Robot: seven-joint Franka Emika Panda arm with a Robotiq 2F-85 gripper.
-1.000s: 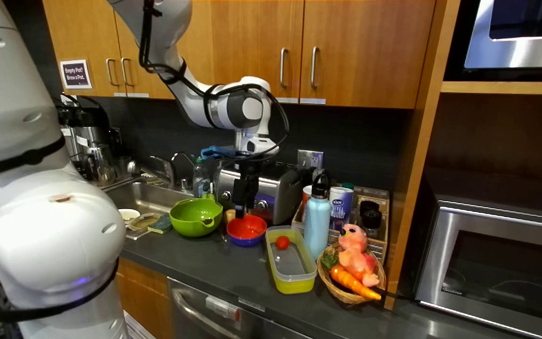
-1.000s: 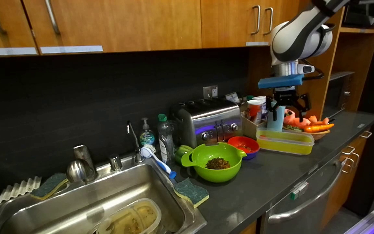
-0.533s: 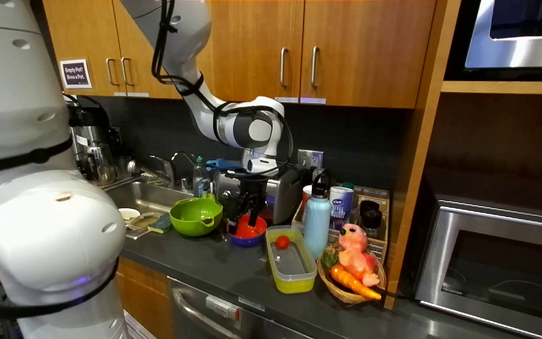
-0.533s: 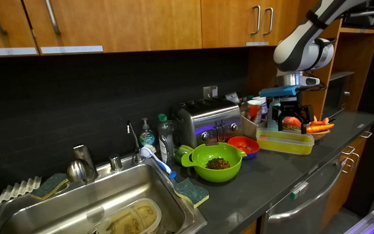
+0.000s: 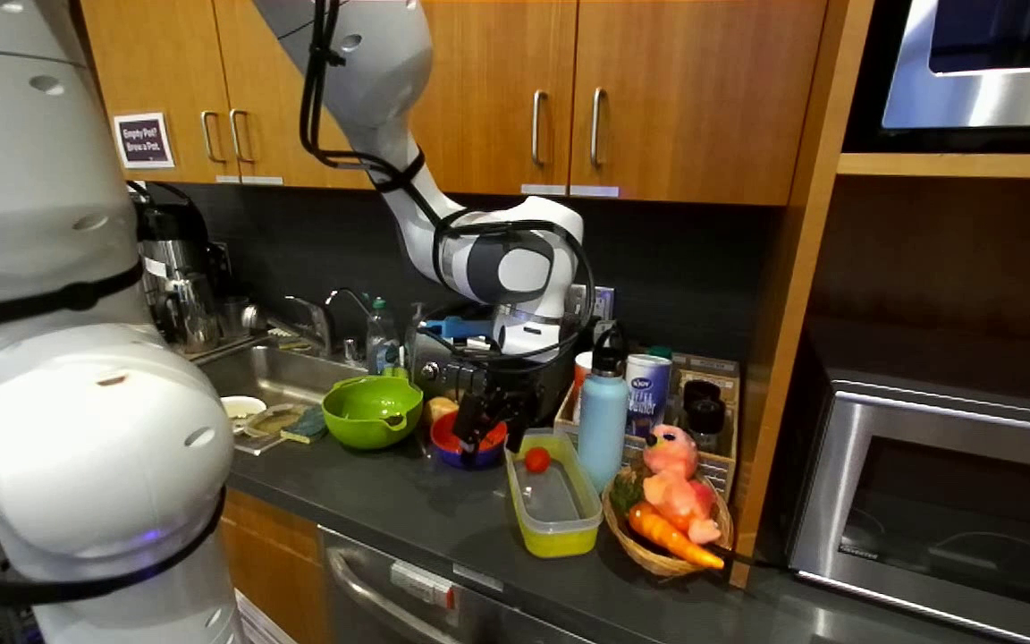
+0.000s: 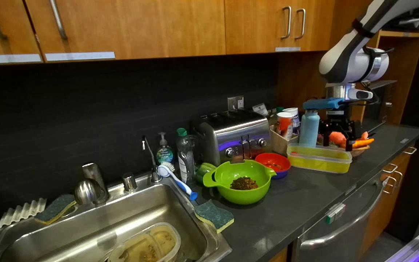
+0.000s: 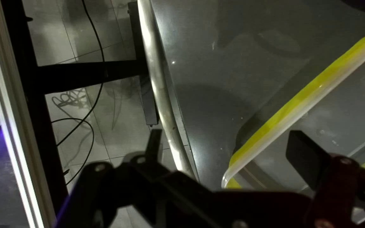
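At the left of an exterior view is the steel sink (image 6: pixel 122 218), and on the counter (image 6: pixel 282 203) beside it lies a sponge (image 6: pixel 214 214). Then comes the green bowl (image 6: pixel 227 193), with some brown bits (image 6: pixel 244 183) at its bottom, and behind it the toaster (image 6: pixel 238 133). Next stands a bowl (image 6: pixel 272 160), red inside and blue outside (one piece or two nested, I cannot tell). Further right there is an upright light blue bottle (image 6: pixel 309 131), and in front of it the yellow container (image 6: pixel 318 163); a round red object (image 5: pixel 537 461) lies inside it. Above the container hangs the black gripper (image 6: pixel 337 145): its fingers are spread wide apart and nothing is held. In the wrist view, the rim of the container passes below, between the fingertips. Last is the basket (image 6: pixel 360 151), with a carrot (image 6: pixel 364 142) and a pink plush toy (image 5: pixel 678 487) in it.
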